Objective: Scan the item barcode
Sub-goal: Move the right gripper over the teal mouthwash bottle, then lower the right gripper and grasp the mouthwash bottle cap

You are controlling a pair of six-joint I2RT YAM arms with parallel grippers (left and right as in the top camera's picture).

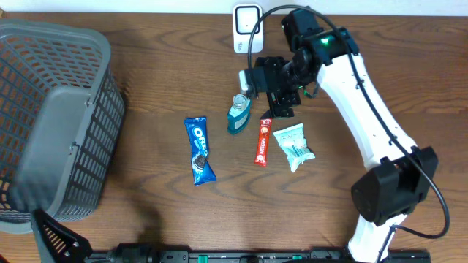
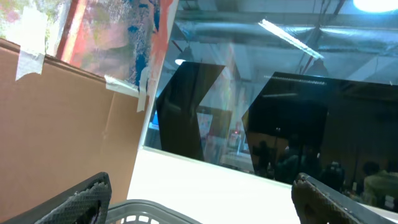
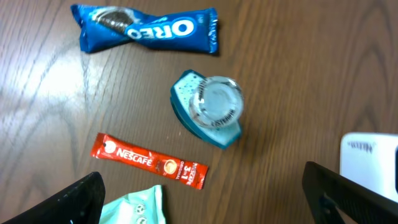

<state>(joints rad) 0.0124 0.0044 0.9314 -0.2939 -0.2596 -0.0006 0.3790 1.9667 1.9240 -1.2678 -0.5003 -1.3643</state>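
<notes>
Overhead straight down, right wrist downward near table [image 3: 323, 56], left wrist upward

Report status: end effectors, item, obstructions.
Left end effector open over basket rim. Right end effector open above upright blue bottle, nothing held. Nescafe stick nearby, apart.

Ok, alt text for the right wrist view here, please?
The open right gripper hangs above a wooden table, an upright teal bottle mid-frame. An Oreo pack lies beyond it, a red Nescafe stick and mint-green packet nearer, a white object at the right edge.

White right arm [image 1: 369, 109] with black joints, cable [image 1: 431, 191] and tool [image 1: 269, 91]; green light [image 1: 324, 40].
</notes>
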